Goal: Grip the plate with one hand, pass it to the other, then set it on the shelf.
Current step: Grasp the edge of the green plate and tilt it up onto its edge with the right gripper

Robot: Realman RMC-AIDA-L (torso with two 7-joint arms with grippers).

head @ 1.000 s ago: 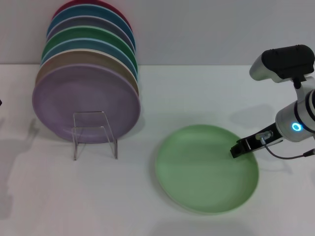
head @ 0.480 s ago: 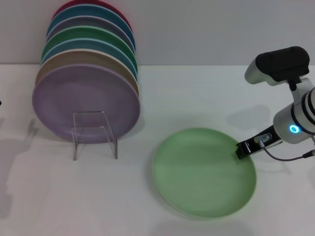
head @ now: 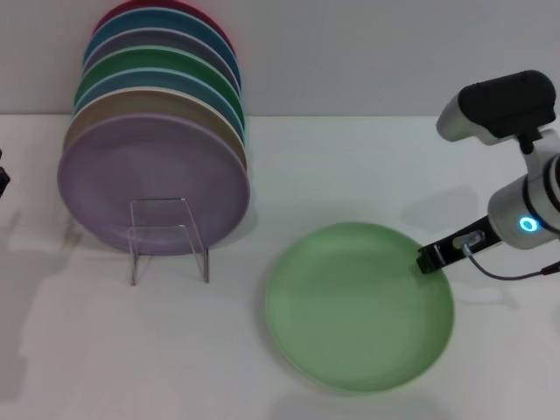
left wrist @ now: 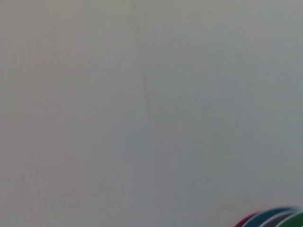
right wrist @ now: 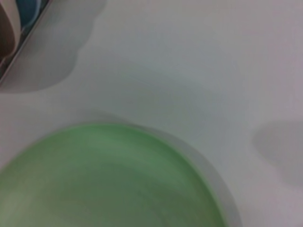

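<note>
Since a second ago: plate [head: 360, 306] had slid toward nine o'clock on the table [head: 350, 166]. My right pincer [head: 428, 257] pinched shut on its three-o'clock rim. Shelf [head: 168, 239] at ten o'clock. No legible writing.

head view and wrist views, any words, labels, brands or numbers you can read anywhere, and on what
None: no readable text, number or brand shows in any view.
The pale green plate is plain.
The stacked plates behind the clear stand carry no marks.
The right end effector, at the plate's rim, shows only a blue ring light, not a sign.
The left wrist view shows a blank wall.
</note>
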